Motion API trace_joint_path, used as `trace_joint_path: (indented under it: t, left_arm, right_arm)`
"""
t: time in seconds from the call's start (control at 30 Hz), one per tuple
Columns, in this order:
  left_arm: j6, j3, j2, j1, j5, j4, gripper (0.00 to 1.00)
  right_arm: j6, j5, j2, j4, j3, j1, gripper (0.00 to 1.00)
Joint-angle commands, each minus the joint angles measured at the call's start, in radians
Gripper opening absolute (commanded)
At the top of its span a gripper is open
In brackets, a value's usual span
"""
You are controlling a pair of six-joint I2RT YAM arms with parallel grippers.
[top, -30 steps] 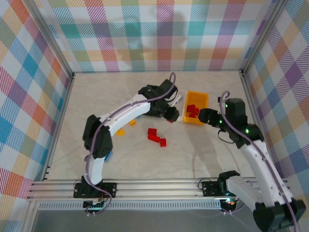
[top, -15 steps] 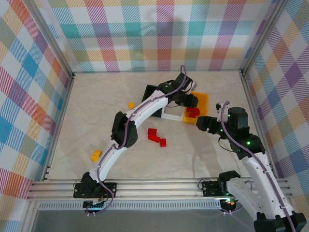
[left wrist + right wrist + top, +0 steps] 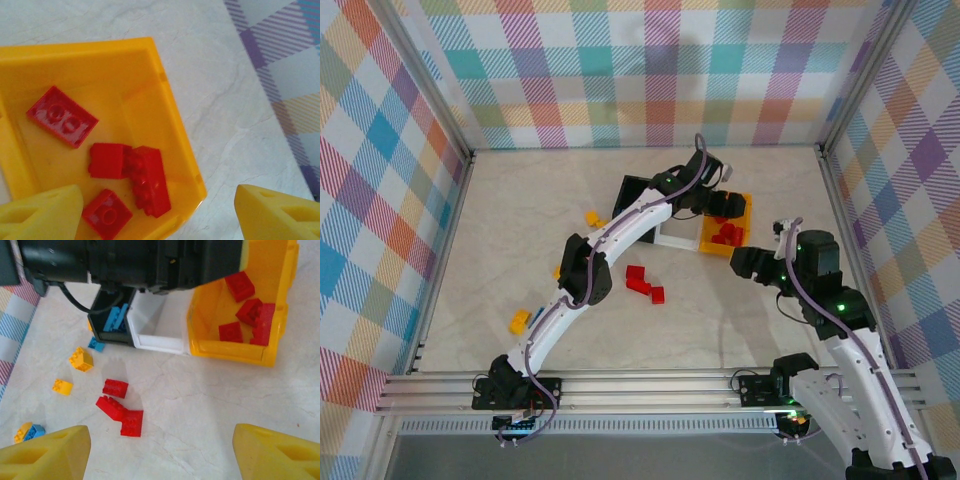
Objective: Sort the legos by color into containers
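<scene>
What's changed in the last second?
The left arm stretched out, carrying a red lego from beside the orange bin to above it and releasing it inside. The right gripper backed off slightly toward its base. The bin and the loose red legos stayed put.

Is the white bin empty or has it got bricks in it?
Empty, as far as shows: the white bin has a bare floor in the right wrist view, but the left arm hides its far end.
</scene>
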State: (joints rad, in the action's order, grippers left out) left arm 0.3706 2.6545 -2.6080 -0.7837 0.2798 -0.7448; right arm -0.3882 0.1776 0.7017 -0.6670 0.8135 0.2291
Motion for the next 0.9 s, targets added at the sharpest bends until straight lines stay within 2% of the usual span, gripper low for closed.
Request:
trace_joint_path:
  t: [0.0,0.1,0.2,0.33,0.4,0.5,0.63,0.73,0.87]
  left_arm:
    - [-0.051,0.014,0.153,-0.001,-0.093,-0.151,0.82]
    - [-0.072,-0.092,0.273,0.017,-0.201,-0.252,0.84]
    - [-0.029,-0.263,0.424,0.051,-0.298,-0.353,0.85]
    - [0.007,-0.656,0.719,0.081,-0.369,-0.325,0.88]
    - [0.033,-0.830,0.851,0.098,-0.393,-0.302,0.89]
    - [0.094,-1.088,1.033,0.136,-0.362,-0.263,0.89]
    - [0.123,-1.350,1.225,0.159,-0.328,-0.206,0.90]
    - [0.122,-1.467,1.314,0.176,-0.273,-0.194,0.91]
    - [0.113,-1.563,1.407,0.182,-0.277,-0.212,0.92]
  right_arm:
    - [-0.019,0.038,0.062,-0.042,0.019,0.003,0.75]
    - [0.025,0.128,0.144,0.013,0.024,0.001,0.74]
    - [0.042,0.205,0.264,0.026,0.065,0.002,0.72]
    - [0.016,0.341,0.440,0.003,0.114,0.012,0.72]
    - [0.011,0.350,0.509,-0.006,0.115,0.048,0.72]
    - [-0.002,0.295,0.610,-0.033,0.143,0.167,0.72]
    - [-0.008,0.149,0.734,-0.048,0.204,0.365,0.72]
    - [-0.033,0.052,0.834,-0.068,0.264,0.460,0.71]
    - [-0.041,-0.061,0.961,-0.106,0.367,0.550,0.69]
